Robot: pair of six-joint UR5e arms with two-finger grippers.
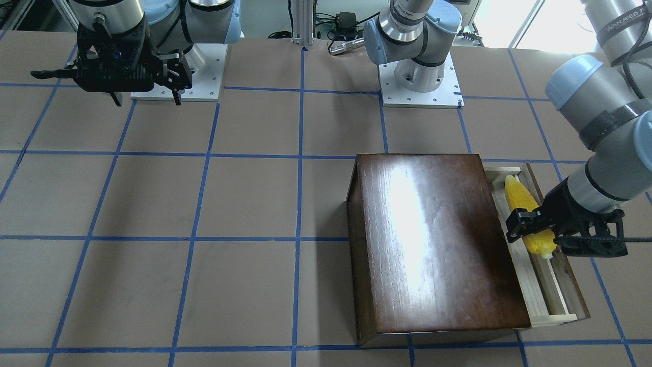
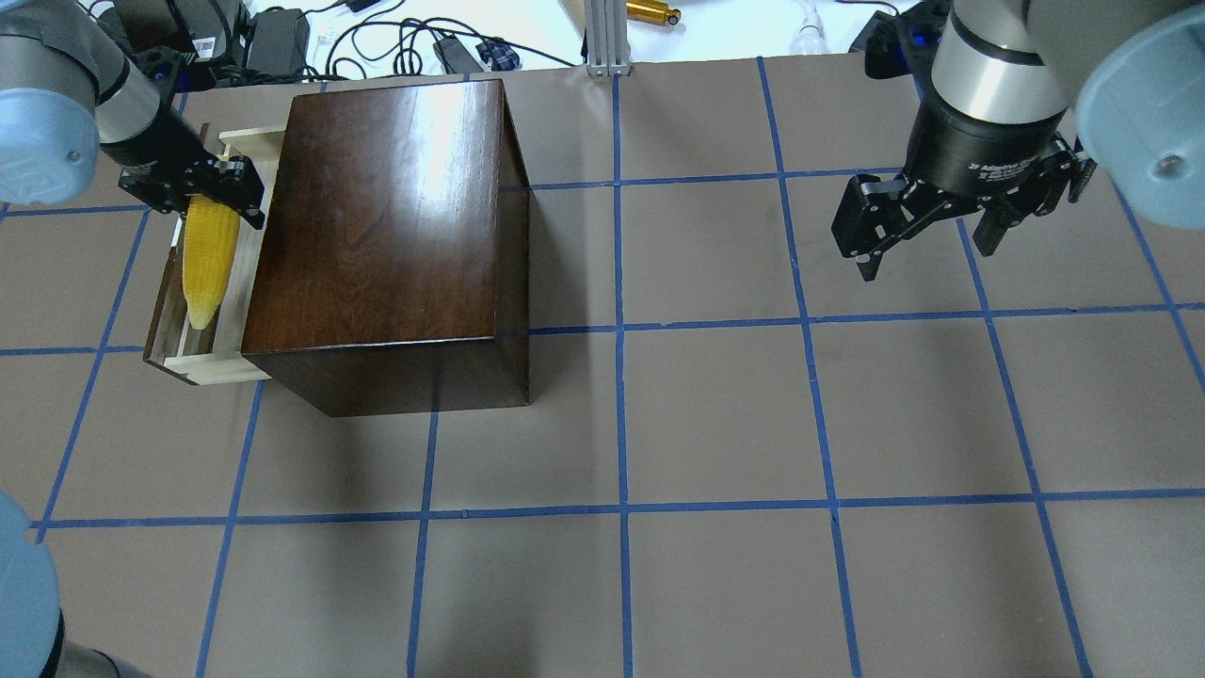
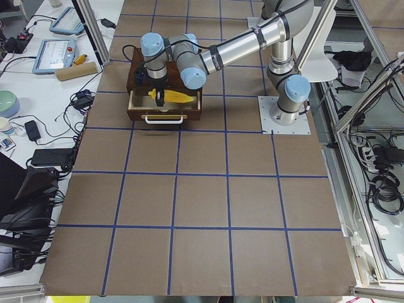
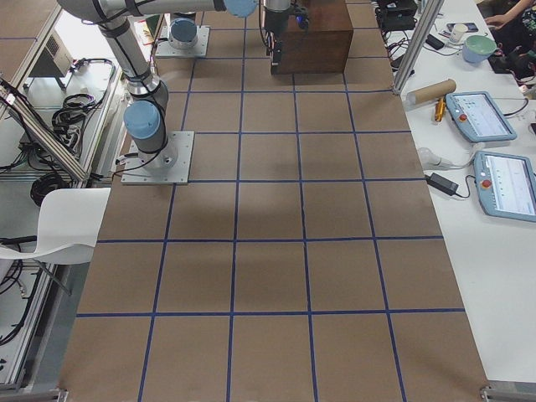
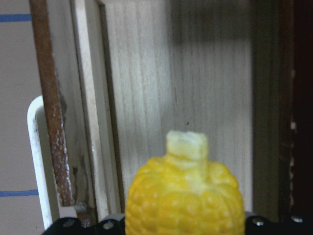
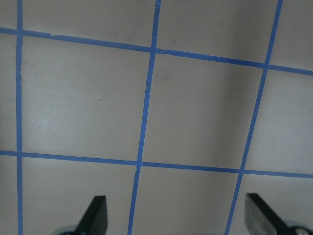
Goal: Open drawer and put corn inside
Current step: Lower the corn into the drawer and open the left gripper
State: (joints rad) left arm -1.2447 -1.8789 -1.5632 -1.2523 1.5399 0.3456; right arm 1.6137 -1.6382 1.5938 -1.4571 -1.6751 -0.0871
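Note:
The dark-brown wooden box (image 2: pixel 377 217) stands on the table, also in the front view (image 1: pixel 433 244). Its drawer (image 2: pixel 216 363) of pale wood is pulled out on the robot's left side (image 1: pixel 555 306). The yellow corn (image 2: pixel 209 254) lies lengthwise over the drawer (image 1: pixel 519 196) and fills the bottom of the left wrist view (image 5: pixel 186 196). My left gripper (image 2: pixel 202 193) is opening around the corn's thick end (image 1: pixel 537 232). I cannot tell whether the corn rests on the drawer floor. My right gripper (image 2: pixel 927 235) is open and empty, above bare table far from the box (image 6: pixel 178 218).
The drawer's white handle (image 5: pixel 36 161) is on its dark front panel (image 2: pixel 158 325). Blue tape lines (image 2: pixel 619 330) grid the brown table. The arm bases (image 1: pixel 420 84) are bolted at the robot's side. Cables and gear (image 2: pixel 282 38) lie beyond the far edge.

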